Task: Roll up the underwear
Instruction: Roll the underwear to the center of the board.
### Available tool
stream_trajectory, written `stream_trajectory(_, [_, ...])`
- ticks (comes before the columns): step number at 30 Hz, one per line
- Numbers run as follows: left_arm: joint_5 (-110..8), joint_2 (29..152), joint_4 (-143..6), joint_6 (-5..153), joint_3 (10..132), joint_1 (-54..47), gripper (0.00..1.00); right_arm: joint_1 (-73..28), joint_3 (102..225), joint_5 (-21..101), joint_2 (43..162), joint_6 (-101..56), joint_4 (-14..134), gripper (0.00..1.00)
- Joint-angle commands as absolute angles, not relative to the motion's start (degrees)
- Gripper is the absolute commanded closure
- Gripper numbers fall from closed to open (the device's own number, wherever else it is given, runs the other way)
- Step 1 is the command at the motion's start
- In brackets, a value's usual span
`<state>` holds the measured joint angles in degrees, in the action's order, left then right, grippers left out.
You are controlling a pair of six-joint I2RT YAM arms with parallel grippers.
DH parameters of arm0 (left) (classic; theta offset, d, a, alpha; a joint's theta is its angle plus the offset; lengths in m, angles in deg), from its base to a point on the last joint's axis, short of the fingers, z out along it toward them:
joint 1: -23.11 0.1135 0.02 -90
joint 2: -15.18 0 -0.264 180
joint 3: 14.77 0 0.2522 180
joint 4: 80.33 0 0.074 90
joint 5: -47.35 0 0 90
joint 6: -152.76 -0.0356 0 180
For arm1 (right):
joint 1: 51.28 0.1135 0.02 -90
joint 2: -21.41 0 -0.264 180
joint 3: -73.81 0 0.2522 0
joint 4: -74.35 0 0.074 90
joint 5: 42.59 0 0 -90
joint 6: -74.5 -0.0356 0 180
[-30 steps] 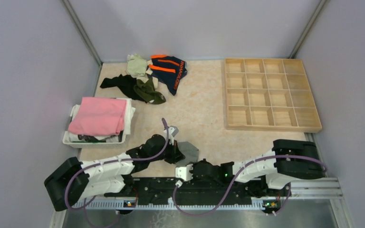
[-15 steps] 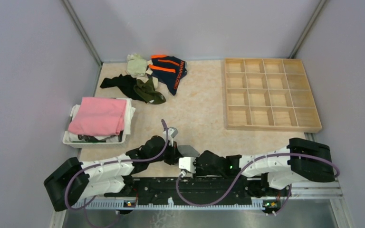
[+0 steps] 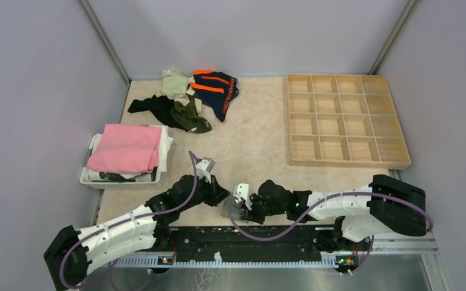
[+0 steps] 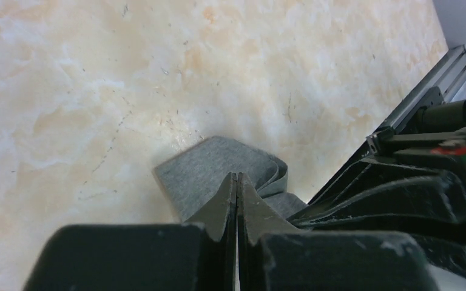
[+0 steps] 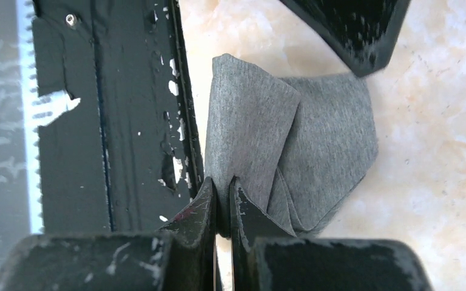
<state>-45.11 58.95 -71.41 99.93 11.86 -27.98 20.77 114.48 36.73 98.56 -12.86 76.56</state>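
At the near edge of the table (image 3: 261,151), the right gripper (image 5: 223,200) pinches a fold of the grey underwear (image 5: 321,139) while the left gripper (image 4: 237,194), jaws pressed together, hovers beside it (other pairs (image 3: 188,100) lie heaped far left).

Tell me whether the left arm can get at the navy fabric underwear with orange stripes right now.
Probably yes. The left end effector is shut beside the folded grey fabric underwear, and only bare beige marbled table lies between it and the navy orange-striped underwear, though that is a long stretch.
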Motion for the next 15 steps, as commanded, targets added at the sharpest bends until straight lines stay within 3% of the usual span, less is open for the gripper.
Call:
stream_trajectory(1, [-41.1, 54.4, -68.7, 99.4, 13.3, -27.9, 1.00, 17.1, 113.8, 29.7, 99.1, -23.3, 82.3, 1.00])
stream_trajectory(15, [-42.4, 53.1, -68.4, 98.8, 12.4, -27.9, 1.00, 6.6, 113.7, 16.8, 107.6, -38.3, 90.4, 1.00])
